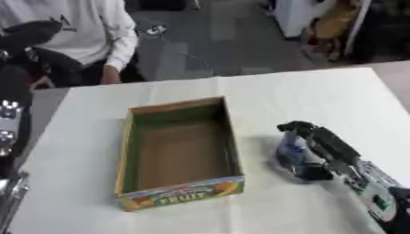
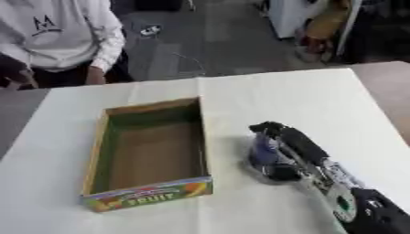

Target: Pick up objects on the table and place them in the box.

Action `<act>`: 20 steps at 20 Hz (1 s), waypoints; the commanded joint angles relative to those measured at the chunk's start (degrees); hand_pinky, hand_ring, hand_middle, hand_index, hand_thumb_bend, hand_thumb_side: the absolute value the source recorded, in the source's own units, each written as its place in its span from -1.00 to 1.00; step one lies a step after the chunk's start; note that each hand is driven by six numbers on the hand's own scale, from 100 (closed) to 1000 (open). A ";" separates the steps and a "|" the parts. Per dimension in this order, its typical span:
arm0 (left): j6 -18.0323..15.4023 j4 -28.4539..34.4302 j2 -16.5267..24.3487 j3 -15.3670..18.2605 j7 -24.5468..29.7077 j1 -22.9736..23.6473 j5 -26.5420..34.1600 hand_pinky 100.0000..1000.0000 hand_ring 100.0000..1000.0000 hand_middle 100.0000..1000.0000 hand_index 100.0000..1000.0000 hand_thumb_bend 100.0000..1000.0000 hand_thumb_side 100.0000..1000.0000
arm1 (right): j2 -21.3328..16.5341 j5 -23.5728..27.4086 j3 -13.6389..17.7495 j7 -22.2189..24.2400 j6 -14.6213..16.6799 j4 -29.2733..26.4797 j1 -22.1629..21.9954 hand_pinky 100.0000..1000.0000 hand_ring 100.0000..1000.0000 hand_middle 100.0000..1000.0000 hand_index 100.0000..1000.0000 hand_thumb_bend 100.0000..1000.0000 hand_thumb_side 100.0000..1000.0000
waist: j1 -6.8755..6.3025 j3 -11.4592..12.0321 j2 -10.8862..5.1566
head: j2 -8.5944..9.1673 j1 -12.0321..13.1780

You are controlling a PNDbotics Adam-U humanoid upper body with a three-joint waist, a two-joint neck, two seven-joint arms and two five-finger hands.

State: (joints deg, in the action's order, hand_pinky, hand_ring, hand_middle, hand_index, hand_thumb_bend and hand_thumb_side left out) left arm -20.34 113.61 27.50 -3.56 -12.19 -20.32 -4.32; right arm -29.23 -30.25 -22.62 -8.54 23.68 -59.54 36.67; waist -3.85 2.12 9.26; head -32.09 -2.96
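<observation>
A: On the left edge we see only part of the left arm (image 1: 9, 132); its fingers we cannot tell. The box (image 1: 178, 147) stands open on the table (image 1: 320, 96).

B: Right of it, our right hand (image 2: 280, 148) curls around a blue object (image 2: 261, 151), resting on the table.

The right hand (image 1: 320, 146) coming in from 5 o'clock is mostly black, chunky fingers (image 2: 282, 132), then a silver wrist with a small green mark. Over at 9 o'clock there's a silver-and-black bit of the left arm (image 1: 9, 137).
</observation>
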 commanded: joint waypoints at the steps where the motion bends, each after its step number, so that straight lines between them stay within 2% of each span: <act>1: -0.01 0.98 0.66 0.15 0.18 -0.68 0.19 -0.13 0.03 0.57 0.62 -0.88 0.70 | -1.36 7.04 -0.67 -0.04 -0.41 -0.60 -0.16 -1.00 -1.00 -1.00 -0.51 -1.00 0.04 | 0.01 -0.07 -0.55 | 0.24 0.79; 4: 0.03 0.98 0.81 0.14 0.19 -0.47 0.14 -0.13 0.03 0.57 0.62 -0.88 0.71 | -3.20 12.96 -1.26 1.00 -1.95 -5.19 0.60 -1.00 -1.00 -1.00 -0.55 -1.00 0.23 | 0.20 -0.18 -0.72 | -0.09 1.00; 5: 0.04 0.98 0.88 0.17 0.14 -0.41 0.14 -0.13 0.03 0.57 0.62 -0.88 0.70 | -3.96 14.88 -1.30 1.40 -2.74 -7.06 0.82 -1.00 -1.00 -1.00 -0.55 -1.00 0.09 | 0.27 -0.22 -0.78 | -0.22 1.09; 6: 0.04 0.98 0.94 0.18 0.10 -0.37 0.13 -0.13 0.03 0.57 0.62 -0.88 0.70 | -4.62 16.56 -1.34 1.79 -3.60 -8.73 0.94 -1.00 -1.00 -1.00 -0.57 -1.00 0.07 | 0.33 -0.26 -0.83 | -0.34 1.19; 11: 0.06 0.98 1.26 0.22 -0.04 -0.04 0.07 -0.13 0.03 0.57 0.62 -0.88 0.70 | -7.86 25.19 -0.90 2.41 -8.28 -16.58 1.21 -1.00 -1.00 -1.00 -0.56 -1.00 0.08 | 0.59 -0.51 -1.09 | -0.86 1.92; 12: 0.06 0.98 1.31 0.22 -0.06 0.02 0.06 -0.13 0.03 0.57 0.62 -0.88 0.70 | -8.40 26.88 -0.92 2.39 -9.06 -17.96 1.27 -1.00 -1.00 -1.00 -0.57 -1.00 0.17 | 0.62 -0.54 -1.13 | -0.90 2.01; 13: 0.07 0.98 1.38 0.21 -0.06 0.10 0.04 -0.13 0.03 0.57 0.62 -0.88 0.70 | -8.99 28.34 -0.95 2.40 -9.68 -19.48 1.41 -1.00 -1.00 -1.00 -0.57 -1.00 0.07 | 0.66 -0.59 -1.18 | -0.94 2.10; 20: 0.05 0.98 1.59 0.22 -0.16 0.34 -0.01 -0.12 0.03 0.57 0.62 -0.88 0.70 | -11.06 34.54 -1.04 2.18 -12.94 -27.18 2.26 -1.00 -1.00 -1.00 -0.58 -1.00 0.07 | 0.83 -0.67 -1.45 | -1.20 2.23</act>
State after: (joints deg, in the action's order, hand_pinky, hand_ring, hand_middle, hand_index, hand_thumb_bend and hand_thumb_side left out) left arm -20.34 113.61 27.60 -3.56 -12.25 -19.68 -4.32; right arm -38.43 3.10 -24.19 -6.26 11.31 -84.53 37.40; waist -3.20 1.54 8.83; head -33.19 -1.02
